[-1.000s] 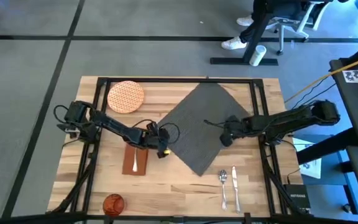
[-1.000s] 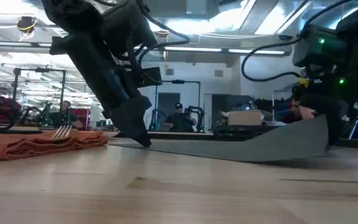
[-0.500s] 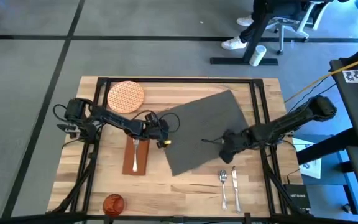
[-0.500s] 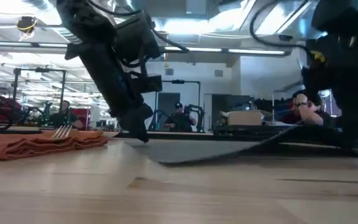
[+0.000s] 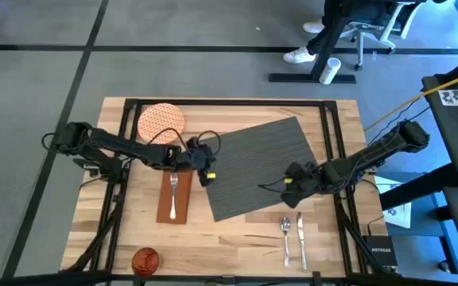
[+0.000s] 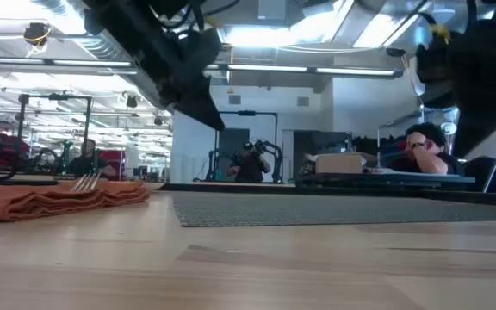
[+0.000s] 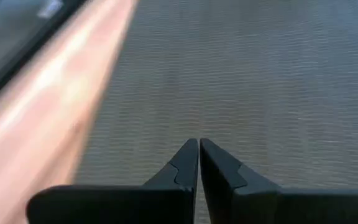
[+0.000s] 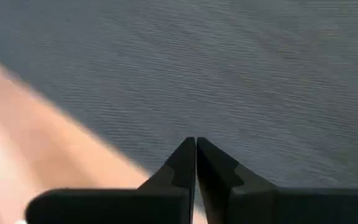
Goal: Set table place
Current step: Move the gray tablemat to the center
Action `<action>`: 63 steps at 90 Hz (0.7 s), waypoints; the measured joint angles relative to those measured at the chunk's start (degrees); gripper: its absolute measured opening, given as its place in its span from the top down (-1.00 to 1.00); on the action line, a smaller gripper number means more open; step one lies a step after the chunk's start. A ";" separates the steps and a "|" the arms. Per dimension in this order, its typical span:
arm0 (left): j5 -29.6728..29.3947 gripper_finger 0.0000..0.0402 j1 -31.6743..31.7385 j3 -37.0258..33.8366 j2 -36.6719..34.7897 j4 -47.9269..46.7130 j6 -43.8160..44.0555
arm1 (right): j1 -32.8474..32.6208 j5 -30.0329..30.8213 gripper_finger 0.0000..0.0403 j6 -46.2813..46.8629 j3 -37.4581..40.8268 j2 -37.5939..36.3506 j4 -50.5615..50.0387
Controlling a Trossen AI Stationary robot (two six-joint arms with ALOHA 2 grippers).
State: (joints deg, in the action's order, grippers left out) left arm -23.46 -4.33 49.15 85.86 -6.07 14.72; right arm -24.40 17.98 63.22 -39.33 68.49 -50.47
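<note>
I have the placemat (image 5: 265,165) lying flat on the table (image 5: 237,238), a little skewed, with its far right corner pointing towards the far right of the tabletop and its near left corner close to the middle. From table height it shows as a thin grey band (image 6: 334,209) flat against the wood.

My left gripper (image 5: 205,170) sits at the mat's left edge, just right of the napkin. In the left wrist view its fingers (image 7: 185,163) are pressed together with nothing between them, tips over the ribbed mat (image 7: 260,81) and raised clear of it; the low view also shows that arm lifted off the surface.

My right gripper (image 5: 290,181) is at the mat's near right edge, above the cutlery. Its fingers (image 8: 182,163) are likewise closed on nothing, with the mat (image 8: 241,68) ahead of them and bare wood to one side.

The plate (image 5: 161,123) is at the far left of the table, well apart from the mat. The napkin (image 5: 173,199) lies lengthwise just left of the mat, with the fork (image 5: 173,191) resting on top of it; in the low view the folded napkin (image 6: 58,200) and the fork's tines (image 6: 86,181) show at the left. The spoon (image 5: 285,238) and knife (image 5: 300,237) lie side by side on bare wood near the mat's near right corner. The cup (image 5: 145,259) stands at the near left edge of the table
</note>
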 joint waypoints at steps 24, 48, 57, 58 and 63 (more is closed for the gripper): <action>0.79 1.00 -4.44 0.00 6.86 5.90 7.40 | 0.02 2.79 1.00 5.79 1.40 -0.02 -13.31; 0.63 1.00 -4.81 -0.02 11.87 5.70 10.96 | 0.00 -5.38 1.00 5.97 8.50 0.28 -4.12; 0.56 1.00 -4.67 -0.01 11.87 5.25 10.99 | 0.00 -9.15 1.00 7.18 10.23 0.35 -1.03; 0.55 1.00 -4.64 -0.01 11.87 5.19 10.94 | 0.00 -9.63 1.00 7.28 10.43 0.35 -0.49; 0.57 1.00 -4.26 0.00 11.87 4.74 10.58 | 0.00 -12.31 1.00 7.36 11.28 0.35 1.34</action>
State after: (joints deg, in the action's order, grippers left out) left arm -22.90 -8.59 49.14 97.73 -1.33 25.30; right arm -24.40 5.67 70.59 -28.05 68.84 -49.12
